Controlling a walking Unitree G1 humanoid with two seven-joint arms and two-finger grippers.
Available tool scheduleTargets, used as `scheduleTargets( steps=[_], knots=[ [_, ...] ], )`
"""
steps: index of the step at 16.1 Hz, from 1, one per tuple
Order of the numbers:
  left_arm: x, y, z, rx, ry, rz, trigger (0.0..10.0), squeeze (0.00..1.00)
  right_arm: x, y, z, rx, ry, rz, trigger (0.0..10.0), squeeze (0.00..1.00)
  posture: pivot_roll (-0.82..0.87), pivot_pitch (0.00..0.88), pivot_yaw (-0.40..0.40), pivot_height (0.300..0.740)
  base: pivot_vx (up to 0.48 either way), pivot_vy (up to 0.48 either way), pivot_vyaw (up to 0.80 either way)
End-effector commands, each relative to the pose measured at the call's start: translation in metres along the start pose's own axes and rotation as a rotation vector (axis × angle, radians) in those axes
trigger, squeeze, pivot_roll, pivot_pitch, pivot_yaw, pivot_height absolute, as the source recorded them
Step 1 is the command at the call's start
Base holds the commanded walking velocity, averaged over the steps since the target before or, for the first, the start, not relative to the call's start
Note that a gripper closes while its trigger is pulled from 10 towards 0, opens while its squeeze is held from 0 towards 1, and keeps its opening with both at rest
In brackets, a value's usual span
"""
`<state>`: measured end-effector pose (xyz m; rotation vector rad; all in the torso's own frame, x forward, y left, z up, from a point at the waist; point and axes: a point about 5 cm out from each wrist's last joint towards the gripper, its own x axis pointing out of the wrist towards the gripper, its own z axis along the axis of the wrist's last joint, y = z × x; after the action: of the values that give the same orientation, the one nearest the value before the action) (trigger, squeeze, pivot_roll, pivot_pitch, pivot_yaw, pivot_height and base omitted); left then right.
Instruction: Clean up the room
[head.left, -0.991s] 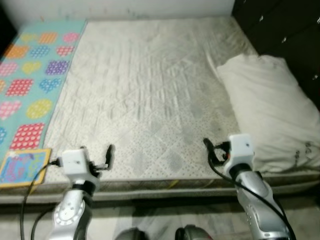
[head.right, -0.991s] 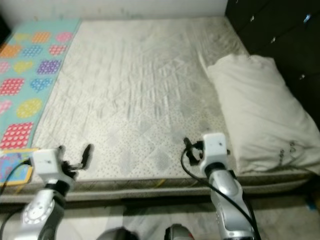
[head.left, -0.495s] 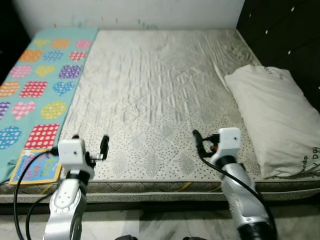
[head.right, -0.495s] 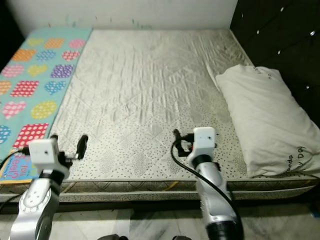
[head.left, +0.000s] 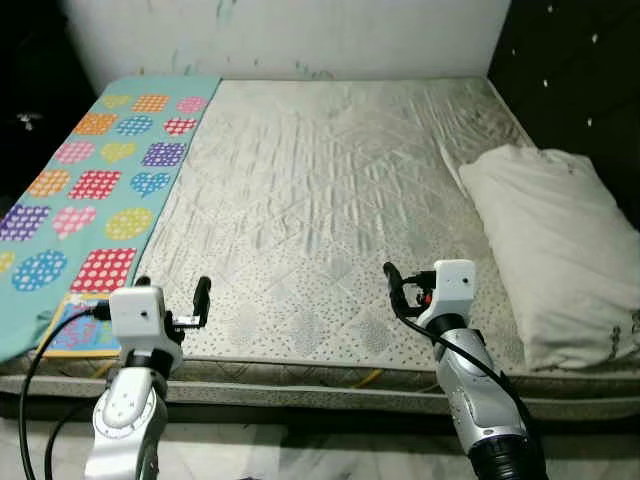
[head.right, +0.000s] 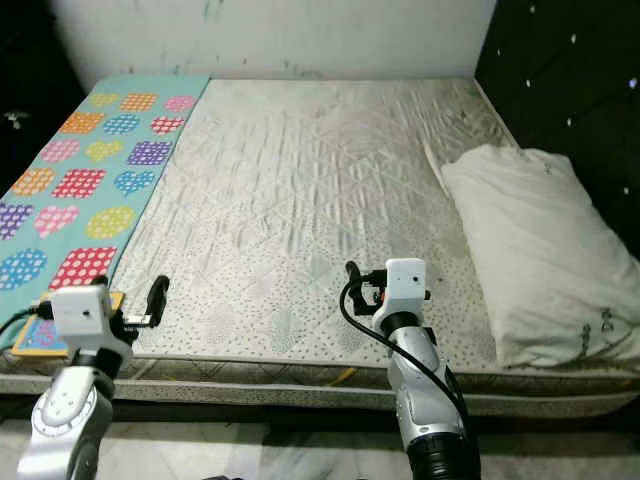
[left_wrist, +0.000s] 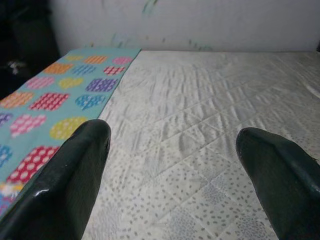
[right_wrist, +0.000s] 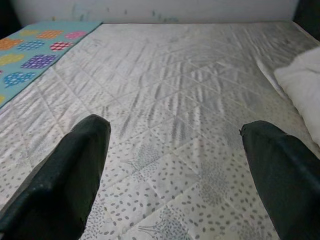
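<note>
Left eye view is showing you facing the foot of a bed (head.left: 330, 190) with a bare quilted mattress. A white pillow (head.left: 555, 240) is lying along the right side, and a teal mat (head.left: 90, 190) with coloured hearts is running down the left side, with a small picture book (head.left: 78, 325) sitting on its near corner at the bed's edge.

Both arms are hovering above the near edge. The left pincer (head.left: 170, 297) is standing open and empty, just beside the book. The right pincer (right_wrist: 175, 165) is also open and empty, its fingers (right_wrist: 65, 175) spread wide over bare mattress, with the pillow off to its right.

You are likely choosing what to tidy. The pillow will probably be light, soft and floppy, so pinching a corner or a bunched fold should be holding better than the flat middle. The book looks thin and stiff, lying flat; taking it by the overhanging edge seems easiest.
</note>
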<state>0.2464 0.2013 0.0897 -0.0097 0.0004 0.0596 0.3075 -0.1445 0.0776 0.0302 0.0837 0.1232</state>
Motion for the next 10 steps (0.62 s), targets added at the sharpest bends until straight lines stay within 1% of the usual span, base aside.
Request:
scheduleTargets(
  steps=[1,3,6,8,10],
  knots=[
    [-0.002,0.001,0.003,0.012,-0.016,0.014,10.0,0.0,0.002,0.001,0.001,-0.001,0.001,0.019,10.0,0.0,-0.02,0.051,-0.012,0.74,0.0,0.0,0.0],
    [-0.009,0.003,0.002,0.01,-0.02,0.042,10.0,0.0,0.005,0.001,0.003,-0.014,0.002,0.037,10.0,0.0,-0.02,0.064,-0.038,0.74,0.0,0.0,0.0],
    [-0.018,0.011,0.002,0.025,-0.022,0.079,10.0,0.0,0.007,0.001,0.005,-0.027,0.01,0.067,10.0,0.0,-0.01,0.098,-0.078,0.74,0.0,0.0,0.0],
    [-0.021,0.013,0.002,0.028,-0.016,0.089,10.0,0.0,0.007,0.0,0.007,-0.031,0.008,0.067,10.0,0.0,-0.02,0.113,-0.074,0.74,0.0,0.0,0.0],
    [-0.021,0.01,0.002,0.027,-0.012,0.076,10.0,0.0,0.007,-0.002,0.008,-0.033,0.005,0.062,10.0,0.0,-0.03,0.127,-0.061,0.74,0.0,0.0,0.0]
  ],
)
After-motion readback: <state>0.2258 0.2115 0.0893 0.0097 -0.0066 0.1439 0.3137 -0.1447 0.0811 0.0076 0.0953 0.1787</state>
